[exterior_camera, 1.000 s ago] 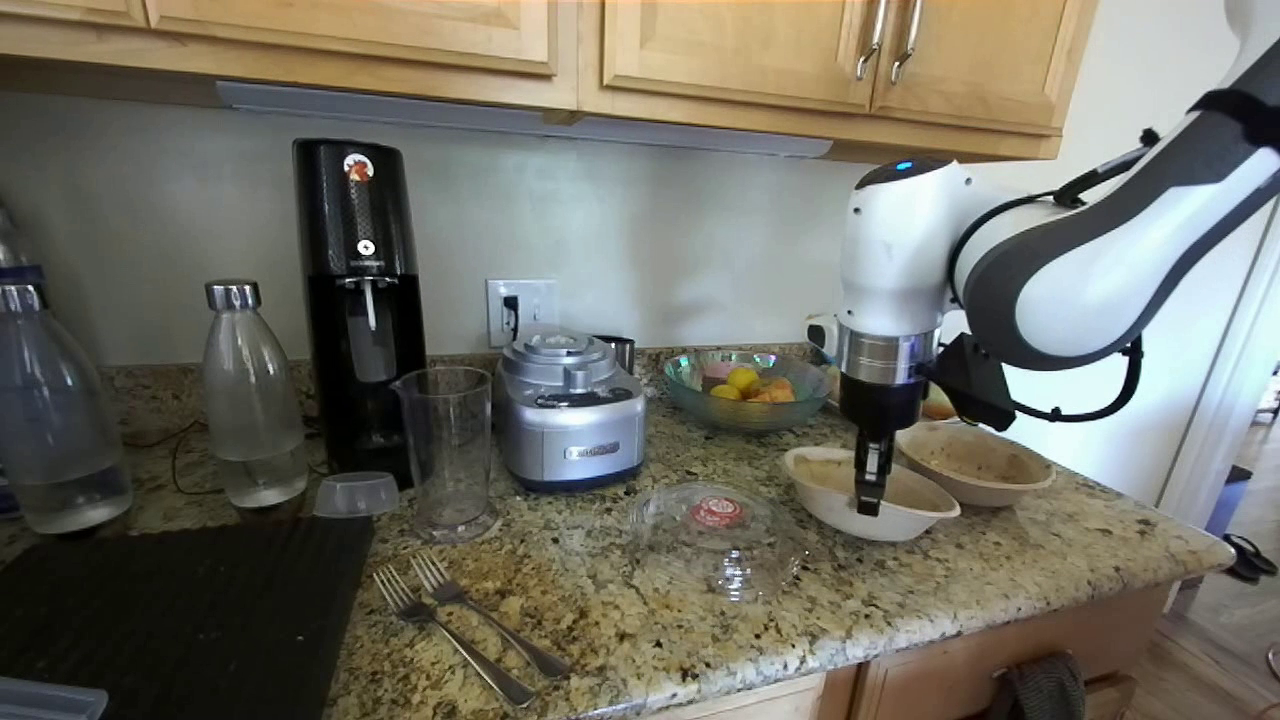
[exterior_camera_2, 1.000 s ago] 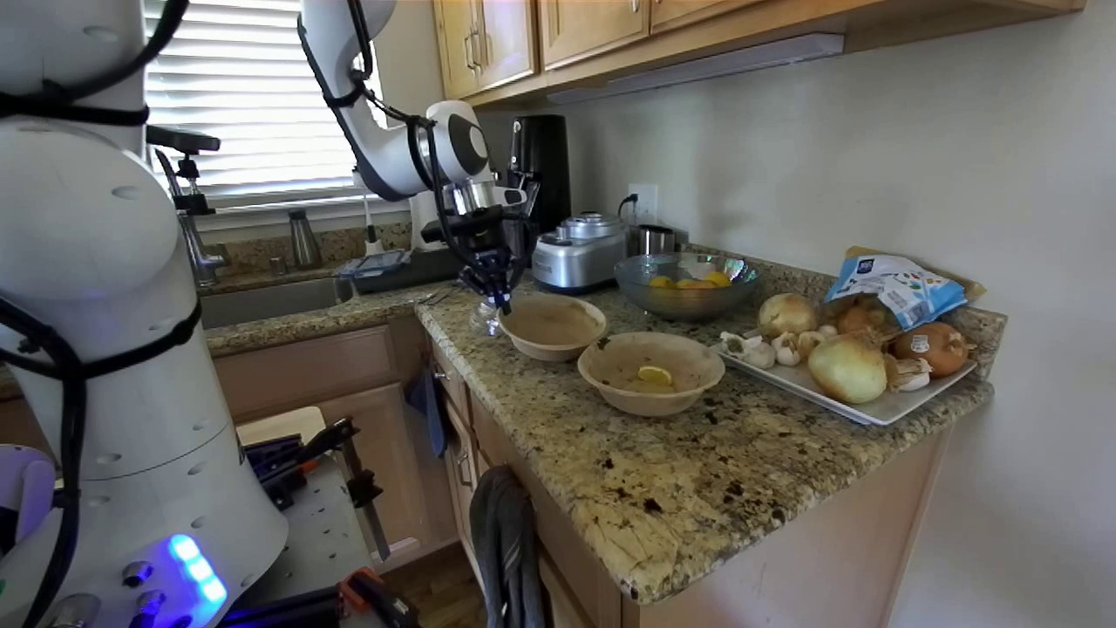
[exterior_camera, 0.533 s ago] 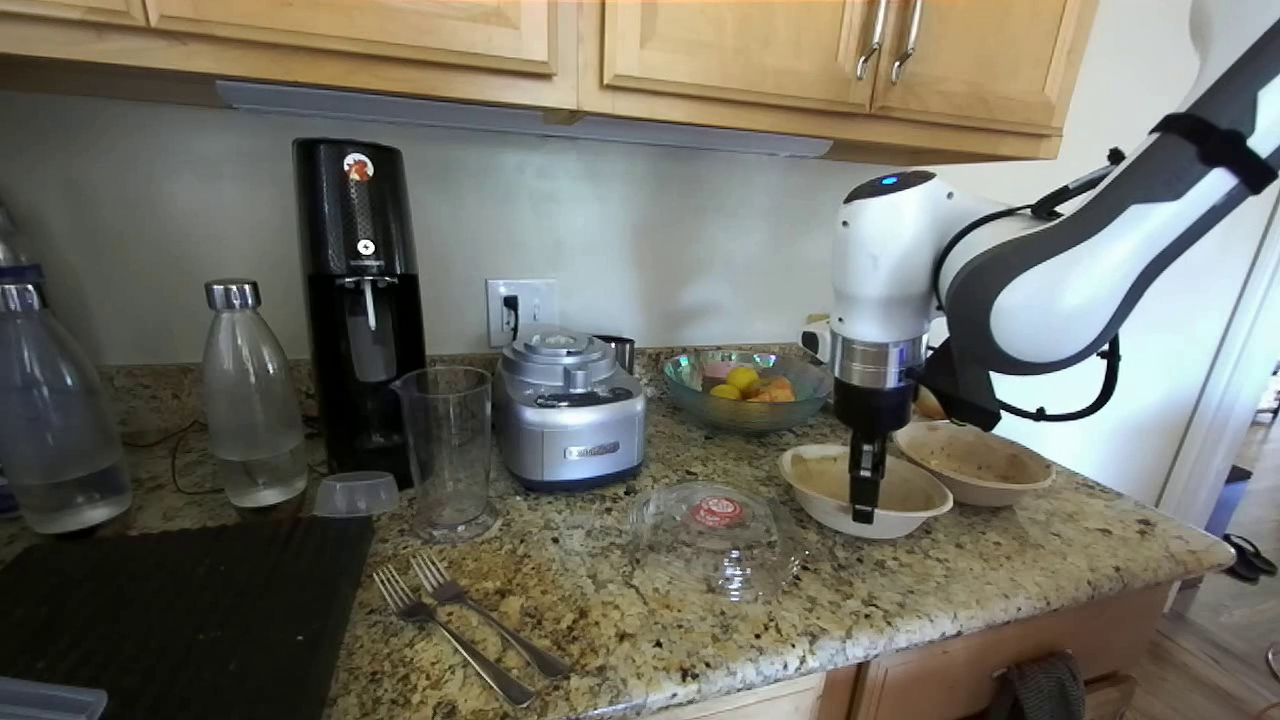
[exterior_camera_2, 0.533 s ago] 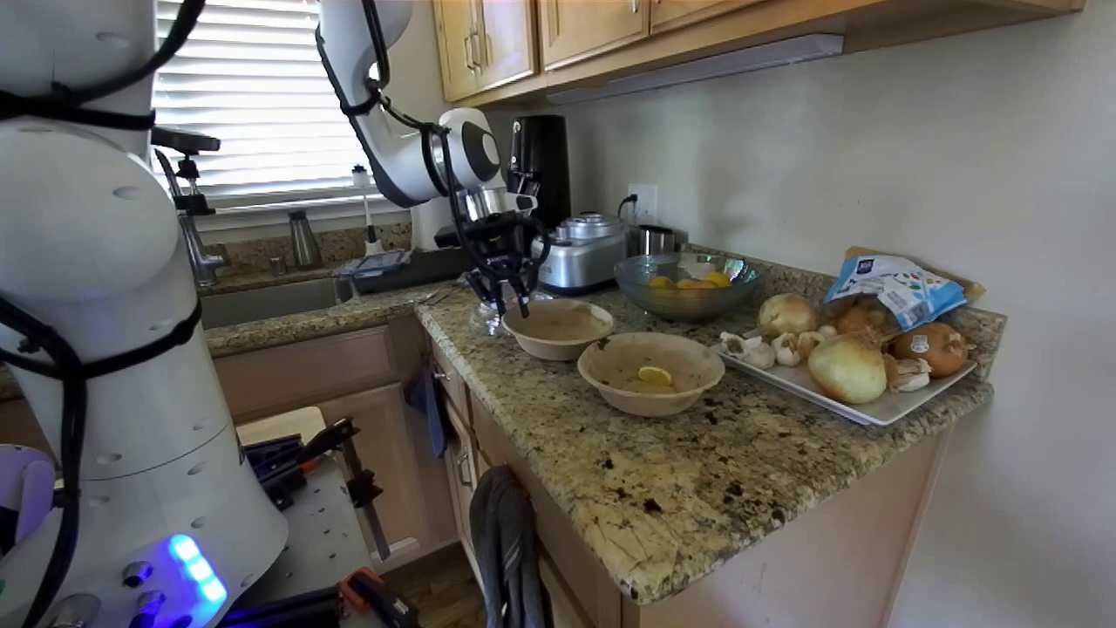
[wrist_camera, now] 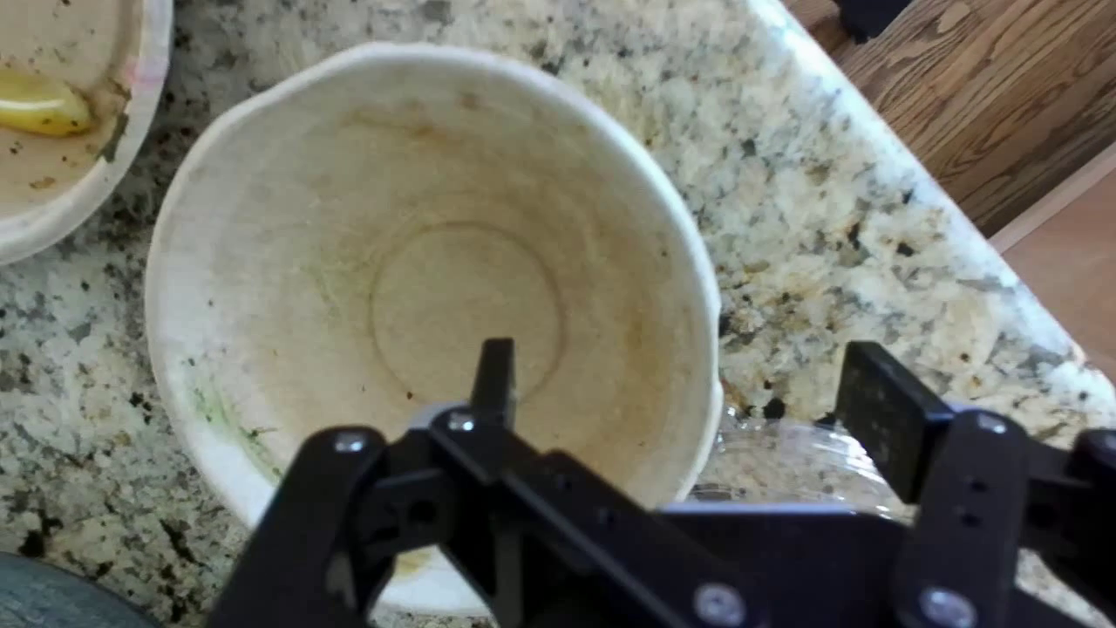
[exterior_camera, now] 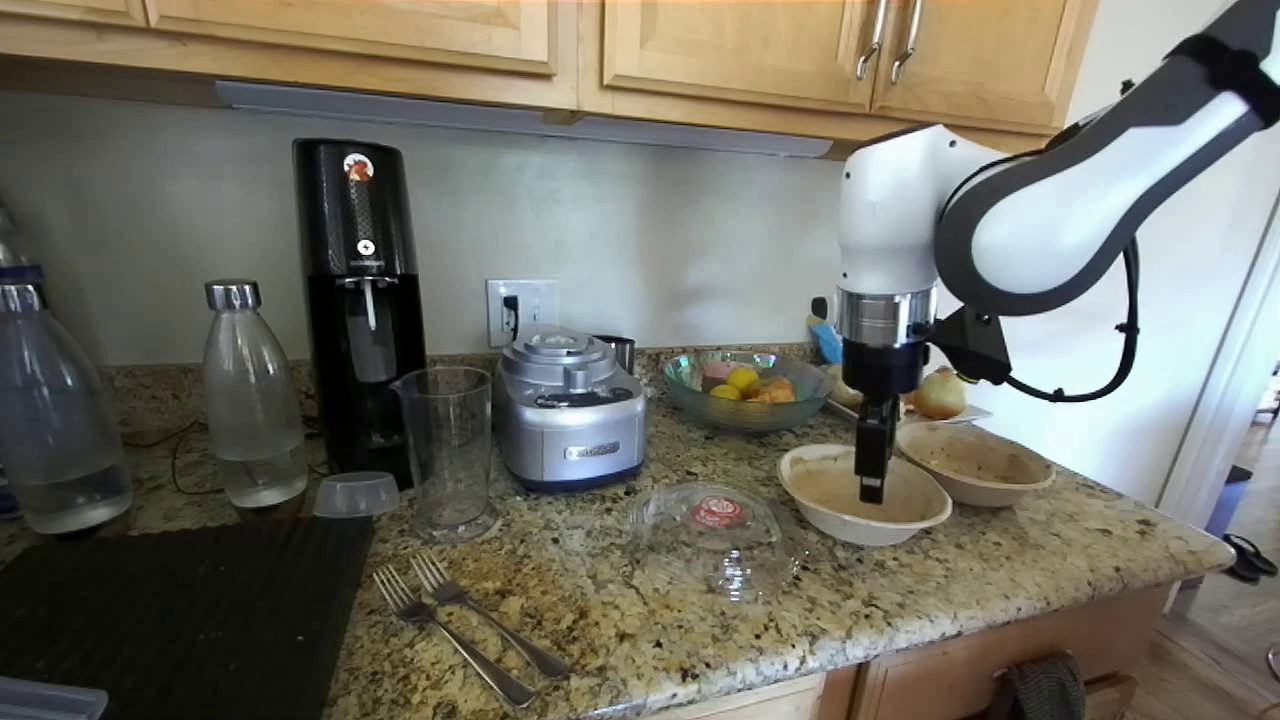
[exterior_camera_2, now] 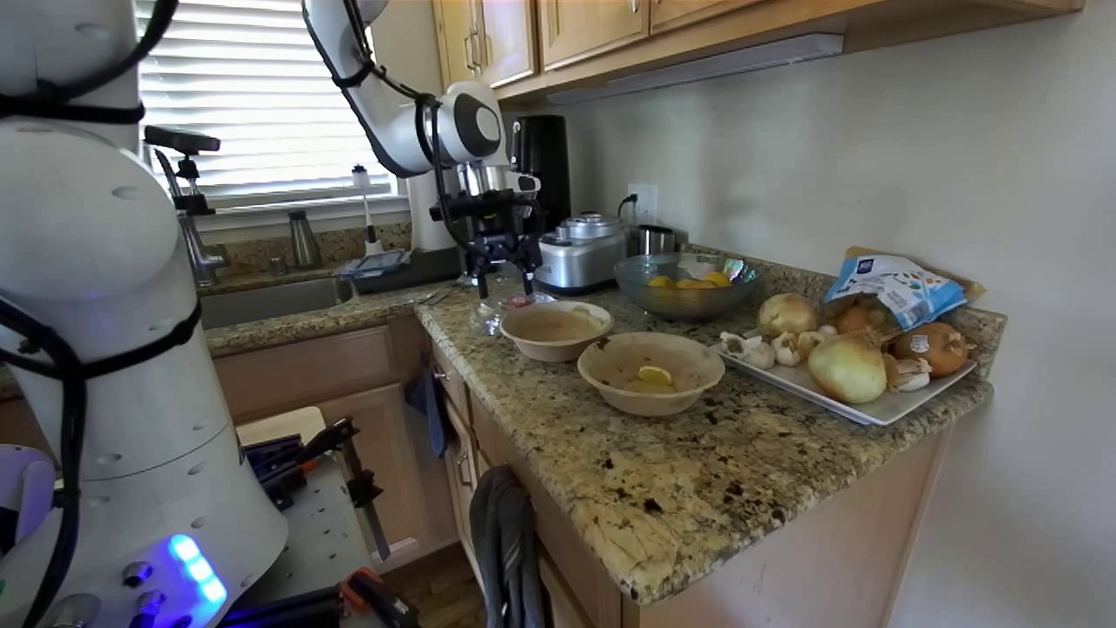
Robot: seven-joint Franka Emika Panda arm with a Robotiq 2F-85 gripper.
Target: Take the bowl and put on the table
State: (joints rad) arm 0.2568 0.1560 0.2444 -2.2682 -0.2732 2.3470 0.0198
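The beige bowl (exterior_camera: 830, 487) rests upright on the granite table (exterior_camera_2: 697, 480), also in the wrist view, where tan stains mark its pale inside. Above its rim hangs my gripper (wrist_camera: 678, 375), its black fingers (wrist_camera: 885, 419) spread wide and holding nothing. Seen from the wrist, one fingertip lies over the bowl's inside and the opposite one past the rim, over a clear plastic lid. In an exterior view the gripper (exterior_camera_2: 506, 286) stands just above and beside the bowl's rim, apart from it. The lower arm parts hide a piece of the rim in the wrist view.
A similar bowl (exterior_camera_2: 610, 384) holding a lemon piece stands beside it. Around them are a clear lid (exterior_camera: 700, 560), a food processor (exterior_camera: 570, 430), a glass fruit bowl (exterior_camera: 700, 405) and a tray (exterior_camera_2: 859, 412) of onions and garlic. The counter's front edge runs close by.
My gripper was shut at the bowl's rim a second ago; its fingers have since spread and it has risen. The bowl has shifted slightly and now sits level.
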